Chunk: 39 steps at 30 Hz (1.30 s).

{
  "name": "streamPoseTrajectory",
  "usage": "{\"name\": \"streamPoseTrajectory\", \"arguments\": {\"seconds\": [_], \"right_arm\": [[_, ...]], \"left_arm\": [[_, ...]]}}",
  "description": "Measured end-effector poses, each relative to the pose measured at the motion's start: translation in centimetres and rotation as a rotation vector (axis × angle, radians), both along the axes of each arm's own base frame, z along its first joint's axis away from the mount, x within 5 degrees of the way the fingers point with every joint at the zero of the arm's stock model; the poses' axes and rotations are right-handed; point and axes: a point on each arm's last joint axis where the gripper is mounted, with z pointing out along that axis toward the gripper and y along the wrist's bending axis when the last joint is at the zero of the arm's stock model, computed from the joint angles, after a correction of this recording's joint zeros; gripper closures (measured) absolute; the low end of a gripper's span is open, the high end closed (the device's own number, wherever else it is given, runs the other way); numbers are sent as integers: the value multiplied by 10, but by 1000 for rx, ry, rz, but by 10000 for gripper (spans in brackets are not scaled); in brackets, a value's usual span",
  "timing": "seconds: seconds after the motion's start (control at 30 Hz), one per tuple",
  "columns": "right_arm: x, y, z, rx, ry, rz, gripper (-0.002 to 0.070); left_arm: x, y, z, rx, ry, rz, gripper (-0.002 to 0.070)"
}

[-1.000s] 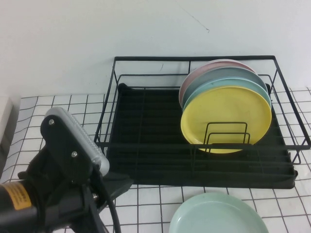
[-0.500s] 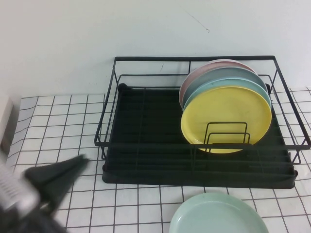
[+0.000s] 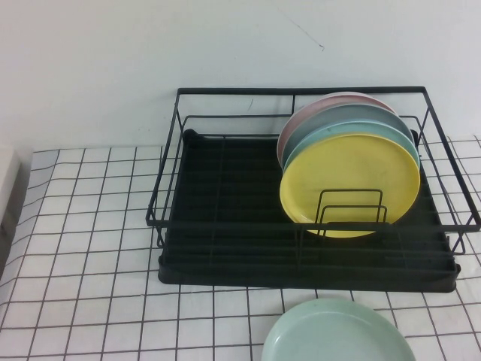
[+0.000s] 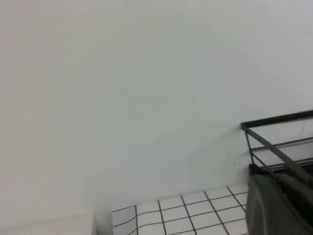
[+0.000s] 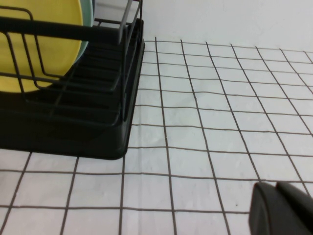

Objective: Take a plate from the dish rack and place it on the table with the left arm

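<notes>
The pale mint-green plate (image 3: 338, 335) lies flat on the table (image 3: 90, 226), at the front edge of the high view, in front of the dish rack (image 3: 225, 226). The black wire rack holds several upright plates at its right end, a yellow plate (image 3: 349, 180) foremost. Neither arm shows in the high view. My left gripper (image 4: 272, 177) is shut and empty, held up beside the rack's left corner (image 4: 274, 147) and facing the wall. My right gripper (image 5: 276, 186) is shut and empty, low over the table to the right of the rack (image 5: 73, 122).
Behind the yellow plate stand teal, grey-blue and pink plates (image 3: 338, 105). A white wall runs along the back of the table. A white object (image 3: 6, 188) sits at the far left edge. Checked cloth spreads left of the rack and to its right (image 5: 220, 98).
My left arm, which filled the lower left of the high view, has drawn back down and to the left, out of that view. The plate and rack have not moved.
</notes>
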Motion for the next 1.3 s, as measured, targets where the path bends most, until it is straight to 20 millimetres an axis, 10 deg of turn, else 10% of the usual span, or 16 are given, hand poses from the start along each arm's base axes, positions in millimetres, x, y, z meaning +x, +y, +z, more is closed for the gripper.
{"name": "streamPoseTrajectory", "arguments": {"seconds": [0.53,1.3], "right_arm": [[0,0,0,0,0,0,678],[0,0,0,0,0,0,678]], "left_arm": [[-13,-1,-39,77,380,9,677],[-13,6,-41,15,421,140,677]]}}
